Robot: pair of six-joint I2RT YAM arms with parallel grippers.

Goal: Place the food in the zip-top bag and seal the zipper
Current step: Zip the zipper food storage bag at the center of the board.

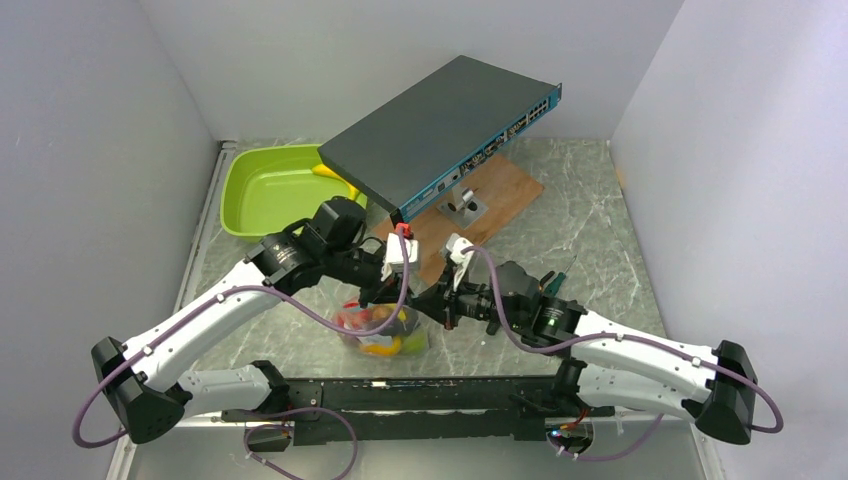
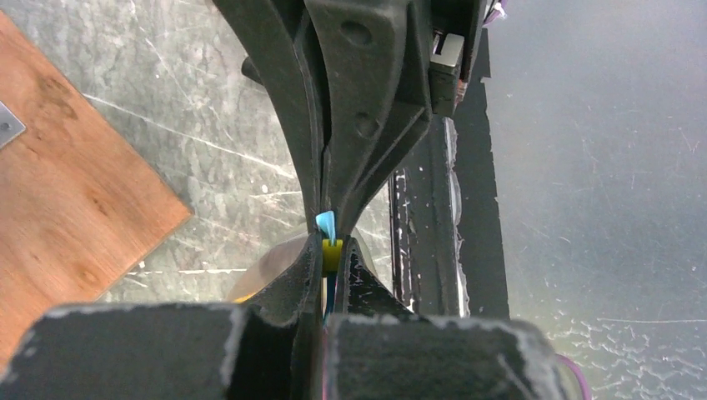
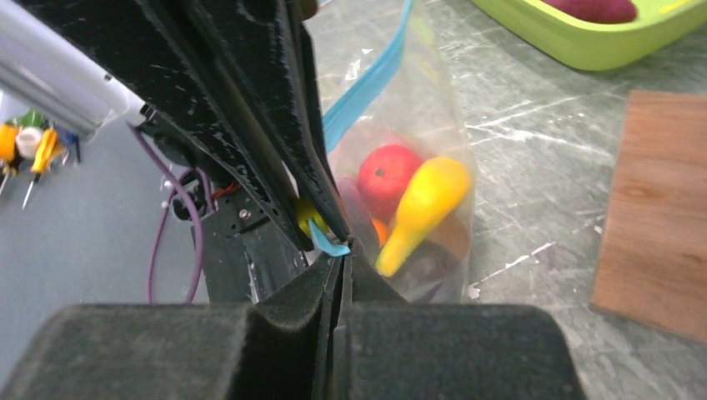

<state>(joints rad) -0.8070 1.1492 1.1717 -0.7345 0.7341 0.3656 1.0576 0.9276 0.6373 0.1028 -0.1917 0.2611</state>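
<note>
The clear zip-top bag lies near the table's front edge, between my two grippers, and holds several foods. The right wrist view shows a red apple and a yellow pear inside. My left gripper is shut on the yellow slider of the teal zipper. My right gripper is shut on the zipper's teal end tab, almost touching the left fingers. In the top view the left gripper and right gripper meet above the bag.
A lime-green tray stands at the back left with a yellow piece in it; a dark-red piece also shows there. A grey network switch rests tilted over a wooden board behind the arms.
</note>
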